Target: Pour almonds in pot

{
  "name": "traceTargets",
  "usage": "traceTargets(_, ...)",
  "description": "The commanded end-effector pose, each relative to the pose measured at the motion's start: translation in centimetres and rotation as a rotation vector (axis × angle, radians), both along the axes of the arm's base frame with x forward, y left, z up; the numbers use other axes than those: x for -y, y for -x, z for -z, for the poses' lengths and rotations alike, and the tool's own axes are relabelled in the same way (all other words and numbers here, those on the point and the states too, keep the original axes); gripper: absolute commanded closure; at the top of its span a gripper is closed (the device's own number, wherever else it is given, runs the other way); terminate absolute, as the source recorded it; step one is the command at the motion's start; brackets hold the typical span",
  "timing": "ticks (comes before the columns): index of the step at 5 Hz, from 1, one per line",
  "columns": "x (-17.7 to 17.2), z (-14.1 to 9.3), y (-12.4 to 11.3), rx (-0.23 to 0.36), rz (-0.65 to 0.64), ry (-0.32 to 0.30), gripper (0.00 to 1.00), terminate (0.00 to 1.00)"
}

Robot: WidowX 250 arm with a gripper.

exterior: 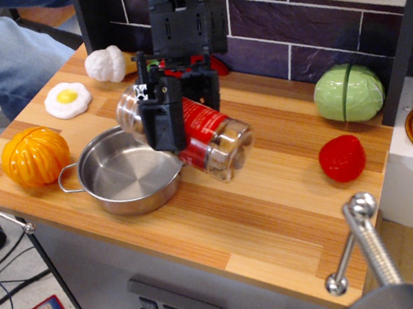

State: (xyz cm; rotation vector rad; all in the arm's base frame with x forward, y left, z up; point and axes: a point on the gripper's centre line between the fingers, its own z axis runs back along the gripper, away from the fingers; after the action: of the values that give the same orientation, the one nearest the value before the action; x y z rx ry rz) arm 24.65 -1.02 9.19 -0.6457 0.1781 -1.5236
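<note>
Jaws grasping tilted jar (202,133) over pot (125,173); wooden counter (276,206); dark tile backsplash (288,26).

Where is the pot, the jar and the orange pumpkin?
pot (127,183): main camera view, on the bare shiny bottom inside.
jar (220,141): main camera view, on the clear wall near its base, right of the red label.
pumpkin (34,155): main camera view, on the middle of its ribbed orange skin.

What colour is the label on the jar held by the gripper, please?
Red, with pale print, on the jar in the observation.image view.
</note>
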Motion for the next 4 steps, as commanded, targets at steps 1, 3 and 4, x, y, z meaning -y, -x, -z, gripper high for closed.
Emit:
traceTargets(1, 0.13, -0.6, 0.67, 0.036, 0.073, 0.156, 1.0, 0.0)
traceTargets(3, -0.27, -0.54, 0.35, -0.05, 0.143, 0.336, 1.0, 0.0)
traceTargets(4, 0.13, -1.05, 0.02, -0.09, 0.17, 0.414, 1.0, 0.0)
